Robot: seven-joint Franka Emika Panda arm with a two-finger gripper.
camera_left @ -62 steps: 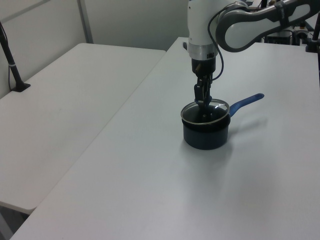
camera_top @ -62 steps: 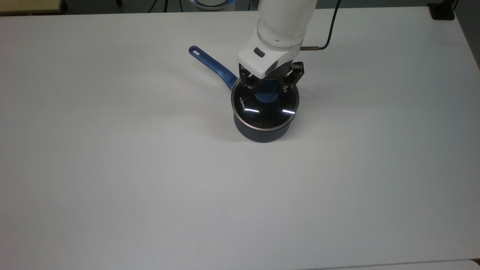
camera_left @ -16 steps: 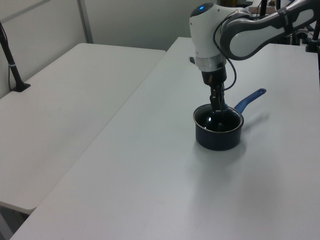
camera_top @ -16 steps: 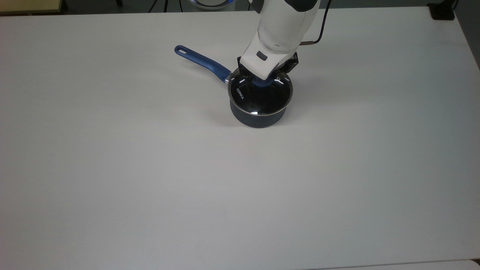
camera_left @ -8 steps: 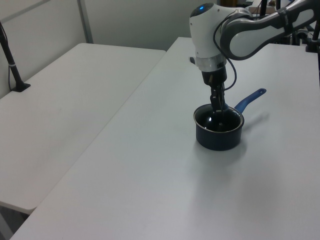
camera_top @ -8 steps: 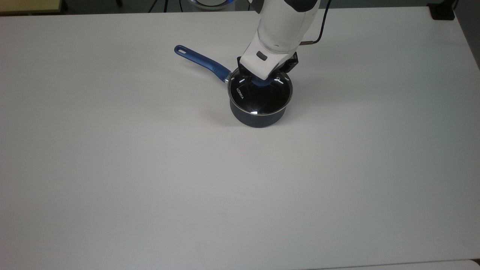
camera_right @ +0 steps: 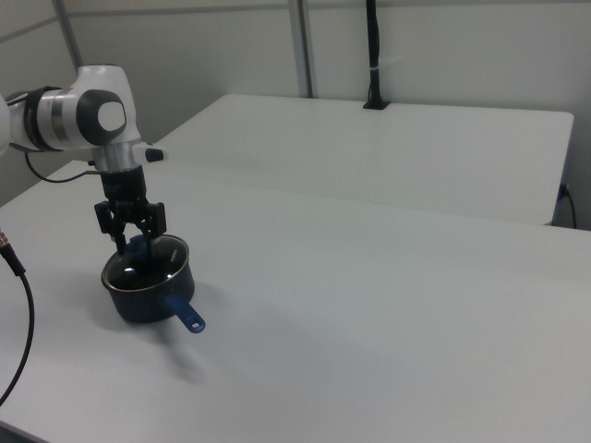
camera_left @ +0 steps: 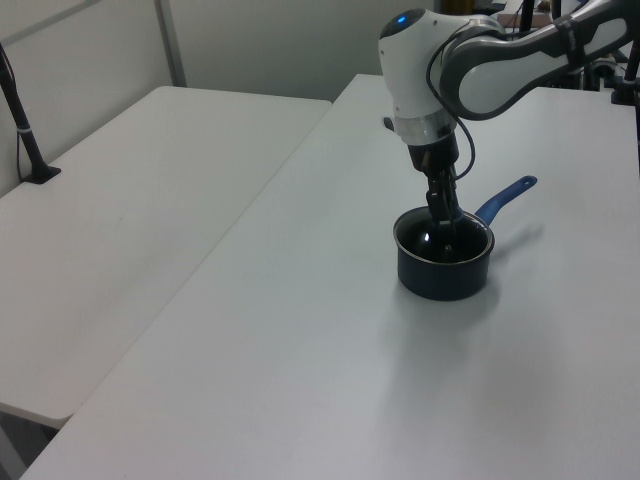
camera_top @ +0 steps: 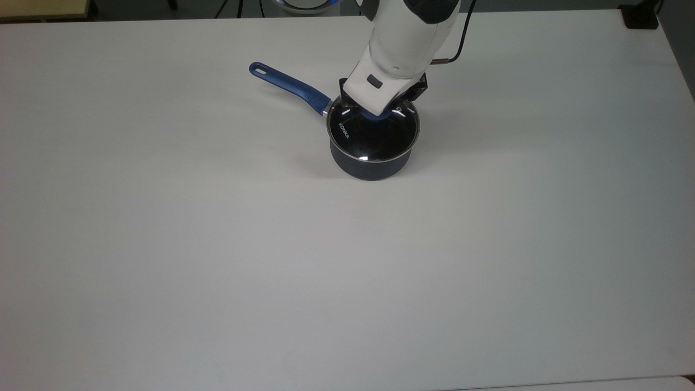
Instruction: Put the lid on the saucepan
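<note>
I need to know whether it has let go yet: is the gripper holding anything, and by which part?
The gripper is opening, letting go of the lid's blue knob, with the lid on the saucepan.

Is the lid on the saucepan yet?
On. The lid sits level, its rim ringing the saucepan mouth; the pincer is at its knob.

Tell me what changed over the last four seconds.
The pan slid toward the top view's upper left, its handle swinging further left. The tool came down around the lid's knob. The lid was lowered onto the pan; the table is otherwise unchanged.
</note>
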